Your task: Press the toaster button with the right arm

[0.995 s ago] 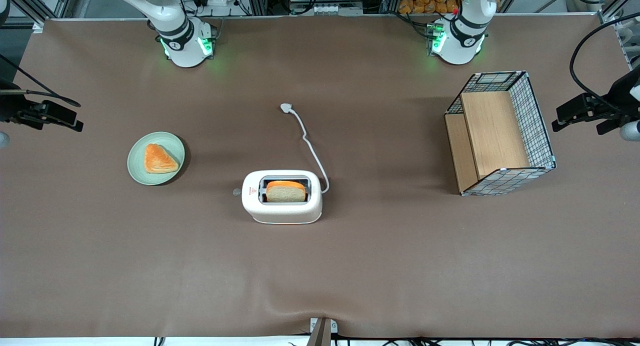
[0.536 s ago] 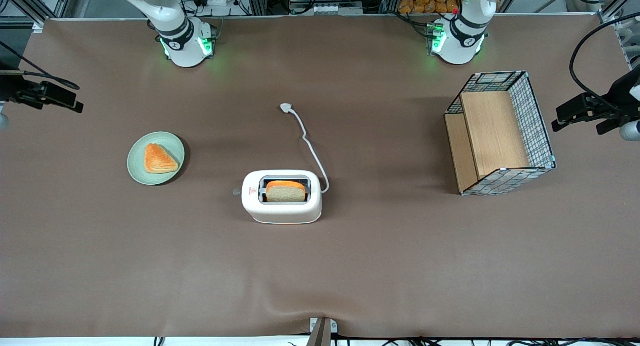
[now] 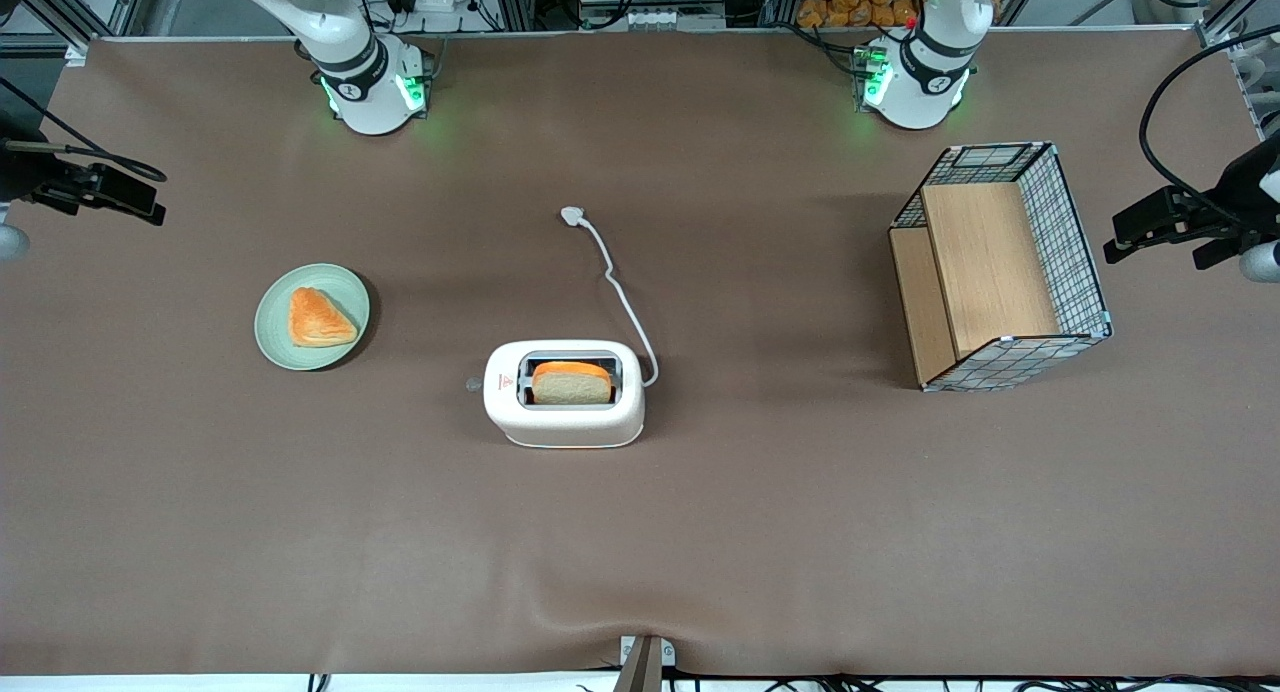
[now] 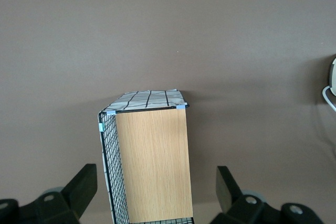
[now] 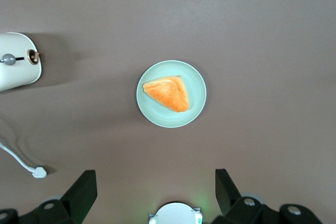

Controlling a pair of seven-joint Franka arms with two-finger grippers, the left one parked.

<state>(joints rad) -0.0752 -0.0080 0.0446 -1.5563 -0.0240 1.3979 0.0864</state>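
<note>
Near the middle of the brown counter (image 3: 800,532) stands the small cream-white rounded toaster (image 3: 564,393), with a slice of bread (image 3: 571,383) upright in its metal-rimmed top slot. On the toaster's narrow end that faces the working arm's end of the counter sits the small round grey toaster button (image 3: 473,384), with bare counter just beside it. A tiny red mark (image 3: 506,381) shows on the toaster's top; no writing on it can be read. A white cord (image 3: 622,297) runs from the toaster to a white plug (image 3: 571,215) lying farther from the front camera.

Toward the working arm's end lies a pale green round plate (image 3: 283,344) carrying an orange triangular pastry (image 3: 318,318), well apart from the button. Toward the parked arm's end stands a black wire basket with wooden panels (image 3: 1000,267).

The right arm's slim black hand (image 3: 100,190) hangs at the working arm's edge of the counter, well away from the toaster and above the plate; in the wrist view its two fingers (image 5: 84,190) stand wide apart, gripping nothing.
</note>
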